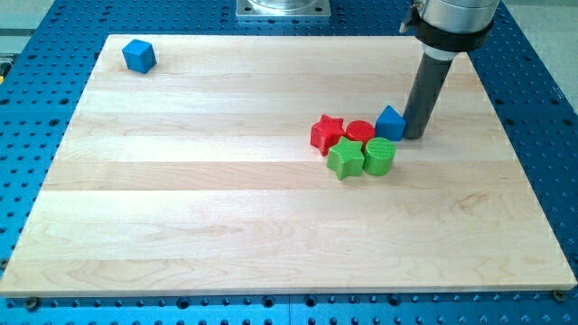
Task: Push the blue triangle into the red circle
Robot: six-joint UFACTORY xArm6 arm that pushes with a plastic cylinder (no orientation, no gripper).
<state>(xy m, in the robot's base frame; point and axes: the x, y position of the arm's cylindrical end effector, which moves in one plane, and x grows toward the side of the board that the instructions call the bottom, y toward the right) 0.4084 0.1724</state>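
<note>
The blue triangle point(389, 123) sits on the wooden board, right of the red circle point(360, 132), touching it or nearly so. My tip point(414, 135) stands against the triangle's right side. The red circle sits in a tight cluster with a red star point(326, 133) on its left, a green star point(345, 158) below it and a green cylinder point(379, 155) below right.
A blue cube point(138, 55) lies alone near the board's top left corner. The wooden board point(226, 217) rests on a blue perforated table point(542, 108). A metal mount point(283, 8) shows at the view's top centre.
</note>
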